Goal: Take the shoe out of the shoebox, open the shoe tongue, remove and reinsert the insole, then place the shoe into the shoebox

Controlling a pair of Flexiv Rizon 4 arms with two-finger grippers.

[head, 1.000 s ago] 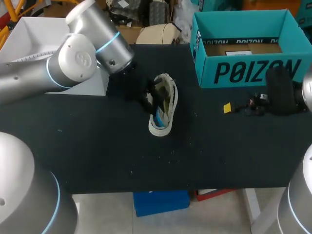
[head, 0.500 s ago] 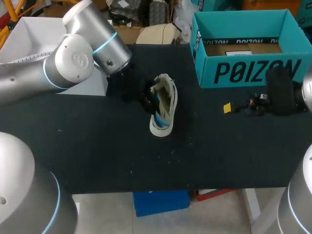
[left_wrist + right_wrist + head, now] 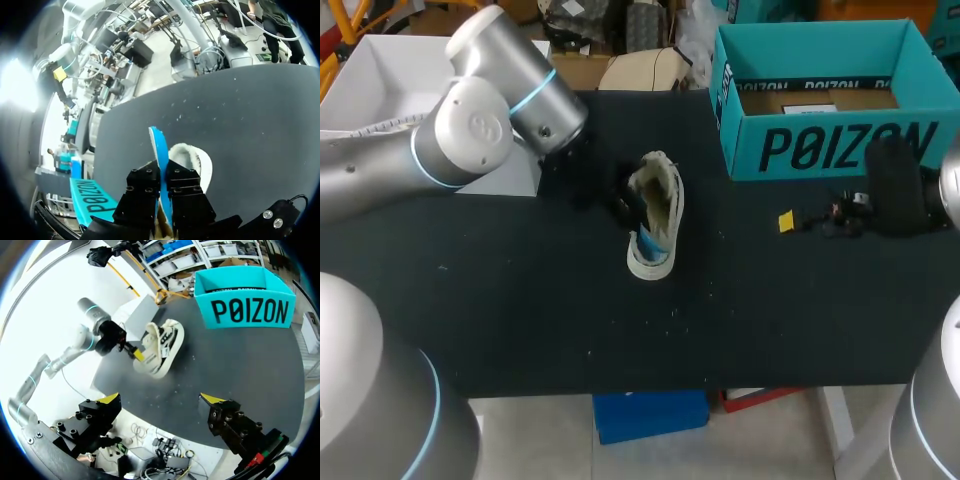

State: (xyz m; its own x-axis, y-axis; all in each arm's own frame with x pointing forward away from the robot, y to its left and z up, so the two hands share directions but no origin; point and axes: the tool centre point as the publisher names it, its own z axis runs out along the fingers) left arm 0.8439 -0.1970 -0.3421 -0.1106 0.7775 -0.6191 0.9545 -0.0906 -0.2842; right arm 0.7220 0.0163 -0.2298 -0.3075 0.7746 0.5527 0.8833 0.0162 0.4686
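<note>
We are in the middle of the insole step. The shoe (image 3: 655,215) is out of the box and sits near the centre of the head view on the black table (image 3: 520,300). It stands upright on its sole, with the opening facing up. Our left arm comes in from the upper left of the frame.

In the left wrist view our left gripper (image 3: 162,175) is clamped on the blue insole (image 3: 159,145), one finger on each face. The thin edge of the insole stands up between the fingers, ahead of the fleecy lining of the shoe. We judge the insole to be partly drawn out, not yet free: its far end seems to lie inside the shoe.

The teal shoebox (image 3: 820,150) stands open at the upper right of the head view, well apart from the shoe. Our right gripper (image 3: 161,399) hangs at the right of that view, its fingers spread wide and holding nothing, far from the shoe.

The next move calls for a steady pull along the length of the insole so that it slides clear without dragging the light shoe across the table. Nothing is bracing the shoe now, so our free right gripper may need to steady it. After that come the reinsertion and the return to the box.
</note>
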